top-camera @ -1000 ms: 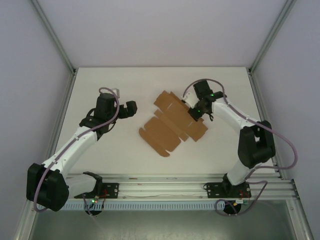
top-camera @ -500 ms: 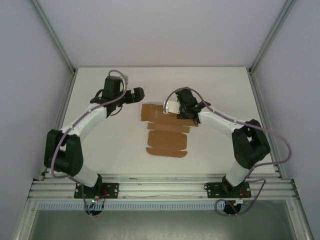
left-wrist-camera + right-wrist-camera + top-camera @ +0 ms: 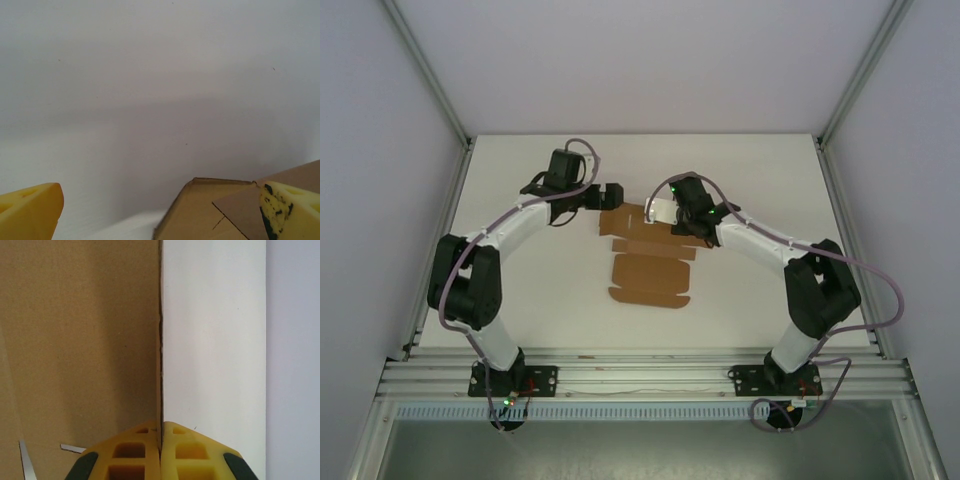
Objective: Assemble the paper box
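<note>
The paper box [image 3: 648, 270] lies as a flat brown die-cut sheet at the middle of the white surface [image 3: 530, 300] in the top view, its upper edge reaching up between both end effectors. The right end effector [image 3: 672, 215], at the sheet's upper right, is clenched on a cardboard edge; its wrist view shows yellow fingers [image 3: 135, 450] pinched together around that thin edge. The left end effector [image 3: 610, 194], at the sheet's upper left corner, is released, its pads [image 3: 30, 210] spread wide, a flap corner at the lower right of its wrist view

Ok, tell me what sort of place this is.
Probably a lab robot cell: a white table walled by plain panels on aluminium posts, two arms bolted to a rail, around a paper box.
</note>
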You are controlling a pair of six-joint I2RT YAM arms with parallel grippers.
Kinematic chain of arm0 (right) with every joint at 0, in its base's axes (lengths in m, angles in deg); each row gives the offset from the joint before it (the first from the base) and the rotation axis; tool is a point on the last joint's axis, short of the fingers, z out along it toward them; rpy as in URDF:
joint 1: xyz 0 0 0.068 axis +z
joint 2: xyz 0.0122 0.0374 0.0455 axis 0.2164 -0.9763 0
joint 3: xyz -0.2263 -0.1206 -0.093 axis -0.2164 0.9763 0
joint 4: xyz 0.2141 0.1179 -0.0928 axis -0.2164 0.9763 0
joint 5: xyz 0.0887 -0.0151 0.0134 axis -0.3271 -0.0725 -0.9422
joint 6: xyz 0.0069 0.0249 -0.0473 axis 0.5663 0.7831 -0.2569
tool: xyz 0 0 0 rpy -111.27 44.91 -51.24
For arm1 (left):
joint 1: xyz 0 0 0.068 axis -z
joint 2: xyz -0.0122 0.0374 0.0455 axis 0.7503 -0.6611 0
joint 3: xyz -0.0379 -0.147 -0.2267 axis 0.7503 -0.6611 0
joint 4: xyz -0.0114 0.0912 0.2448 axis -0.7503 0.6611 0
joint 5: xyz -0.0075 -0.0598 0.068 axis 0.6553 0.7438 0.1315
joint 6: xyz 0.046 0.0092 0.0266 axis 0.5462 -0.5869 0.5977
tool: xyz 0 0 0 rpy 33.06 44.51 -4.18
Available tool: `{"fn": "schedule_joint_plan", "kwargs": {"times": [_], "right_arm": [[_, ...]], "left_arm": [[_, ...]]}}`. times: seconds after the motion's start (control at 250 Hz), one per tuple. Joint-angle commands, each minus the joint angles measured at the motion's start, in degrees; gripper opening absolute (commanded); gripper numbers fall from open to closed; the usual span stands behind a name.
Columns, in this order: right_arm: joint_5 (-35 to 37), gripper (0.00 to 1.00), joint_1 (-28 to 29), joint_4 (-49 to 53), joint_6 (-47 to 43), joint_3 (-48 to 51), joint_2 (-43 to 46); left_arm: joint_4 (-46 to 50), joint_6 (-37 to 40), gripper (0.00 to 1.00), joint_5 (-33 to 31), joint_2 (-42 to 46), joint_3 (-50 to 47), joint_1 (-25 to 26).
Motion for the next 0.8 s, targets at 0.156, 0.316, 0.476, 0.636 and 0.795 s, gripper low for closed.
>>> {"fn": "schedule_joint_plan", "kwargs": {"times": [0.156, 0.316, 0.476, 0.636, 0.795], "right_arm": [[-1.07, 0.00, -0.01, -0.67, 4.12, -1.46, 3.36], [-3.08, 0.00, -0.01, -1.49, 5.13, -0.24, 4.12], [-6.59, 0.00, -0.03, -4.00, 9.48, 1.51, 4.95], [-10.61, 0.00, -0.12, -7.22, 12.58, 3.72, 6.11], [-8.90, 0.00, -0.35, -7.23, 13.34, 4.68, 6.94]], "left_arm": [[0.72, 3.63, 1.00, 0.87, -1.93, -0.06, 2.86], [-4.25, 0.30, 1.00, 2.38, -1.97, -0.97, 3.51], [-16.37, -7.94, 1.00, 1.68, -1.16, -5.39, 5.00], [-33.03, -17.97, 1.00, 1.35, 0.57, -12.61, 6.04], [-32.38, -16.71, 1.00, -4.22, 4.10, -15.34, 6.21]]}}
